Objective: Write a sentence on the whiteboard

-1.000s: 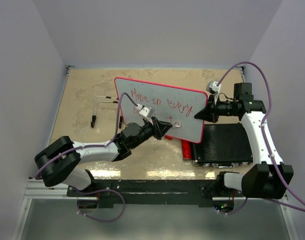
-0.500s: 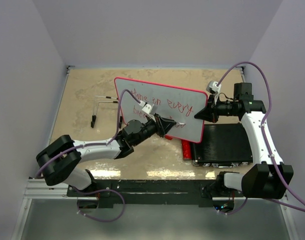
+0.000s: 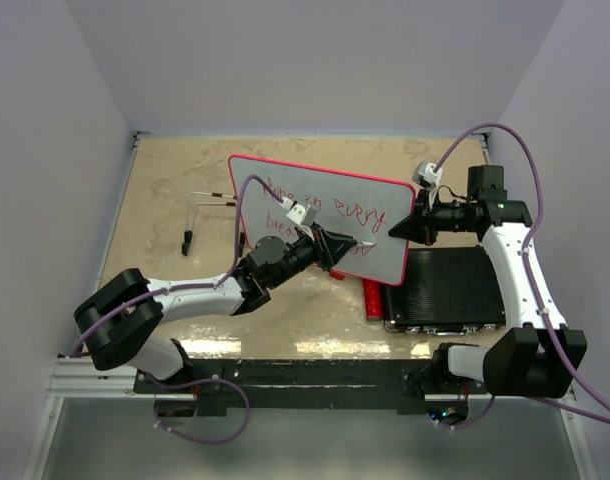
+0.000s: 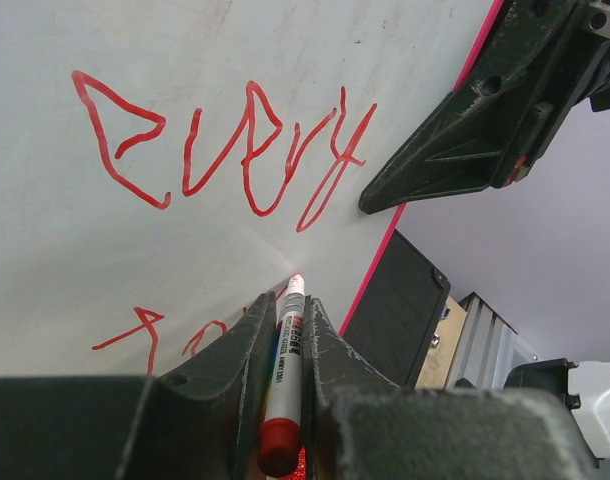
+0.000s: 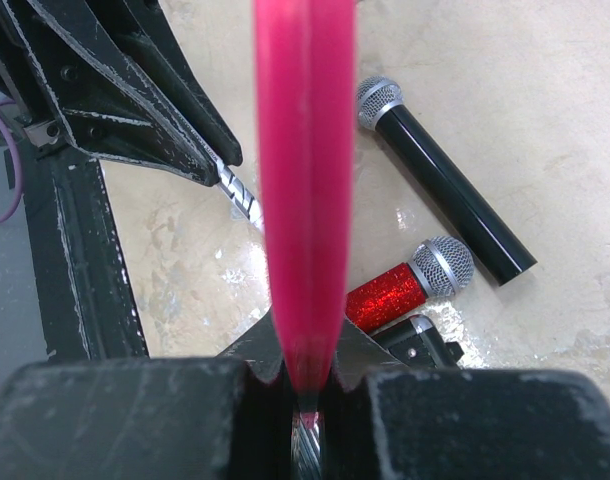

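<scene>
The whiteboard [image 3: 390, 205] is held tilted up above the table, red-framed. My right gripper [image 3: 399, 228] is shut on its right edge; in the right wrist view the red frame [image 5: 303, 150] runs up out of the shut gripper [image 5: 307, 378]. The sentence [image 3: 325, 208] is red handwriting, with "every" [image 4: 255, 150] on top and a second line begun below it. My left gripper [image 3: 357, 243] is shut on a red-capped white marker [image 4: 288, 335]. The marker's tip is at the board's surface below "every", close to the right edge. The left gripper [image 4: 287, 303] hides part of the lower line.
A black ribbed case [image 3: 455, 290] lies under the board's right side. A red glitter microphone [image 5: 405, 285] and a black microphone [image 5: 445, 180] lie on the tabletop beneath the board. A thin wire stand [image 3: 200, 212] sits at the left.
My left gripper has slid rightward along the board's lower line with the marker. The right gripper and the board have stayed put.
</scene>
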`<state>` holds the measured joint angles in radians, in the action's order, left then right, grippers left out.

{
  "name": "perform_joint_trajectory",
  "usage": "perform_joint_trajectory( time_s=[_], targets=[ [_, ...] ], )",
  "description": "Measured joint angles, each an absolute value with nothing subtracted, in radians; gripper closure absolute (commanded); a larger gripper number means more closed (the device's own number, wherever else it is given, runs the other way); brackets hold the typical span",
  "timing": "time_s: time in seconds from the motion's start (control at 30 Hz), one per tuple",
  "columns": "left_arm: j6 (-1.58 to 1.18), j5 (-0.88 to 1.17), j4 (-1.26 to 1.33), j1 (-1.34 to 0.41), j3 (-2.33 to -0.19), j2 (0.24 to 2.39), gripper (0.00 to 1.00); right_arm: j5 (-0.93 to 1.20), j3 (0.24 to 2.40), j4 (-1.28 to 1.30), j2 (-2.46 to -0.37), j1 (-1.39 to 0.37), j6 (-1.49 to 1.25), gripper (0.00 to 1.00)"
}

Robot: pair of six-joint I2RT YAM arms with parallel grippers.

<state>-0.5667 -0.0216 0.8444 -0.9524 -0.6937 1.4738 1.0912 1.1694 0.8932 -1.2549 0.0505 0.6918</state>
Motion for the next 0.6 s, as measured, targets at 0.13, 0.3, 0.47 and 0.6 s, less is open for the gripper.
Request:
perform_joint_trajectory(
  time_s=[0.13,0.3,0.47,0.6],
  targets=[
    [-0.567,-0.022,0.845,-0.952,-0.693,1.474,1.0,1.091,1.169,0.893,-1.255,0.051,0.692,1.0],
    [-0.568,-0.022,0.843,-0.952,-0.673,1.474,1.0,1.092,1.169,0.894,-1.255,0.051,0.691,1.0],
    [-0.568,-0.022,0.824,-0.952,-0.638,1.474,1.0,1.093,1.169,0.896,-1.255,0.051,0.691,1.0],
    [-0.569,-0.016,0.809,-0.952,-0.628,1.484,1.0,1.093,1.169,0.897,-1.255,0.051,0.691,1.0]
  ],
)
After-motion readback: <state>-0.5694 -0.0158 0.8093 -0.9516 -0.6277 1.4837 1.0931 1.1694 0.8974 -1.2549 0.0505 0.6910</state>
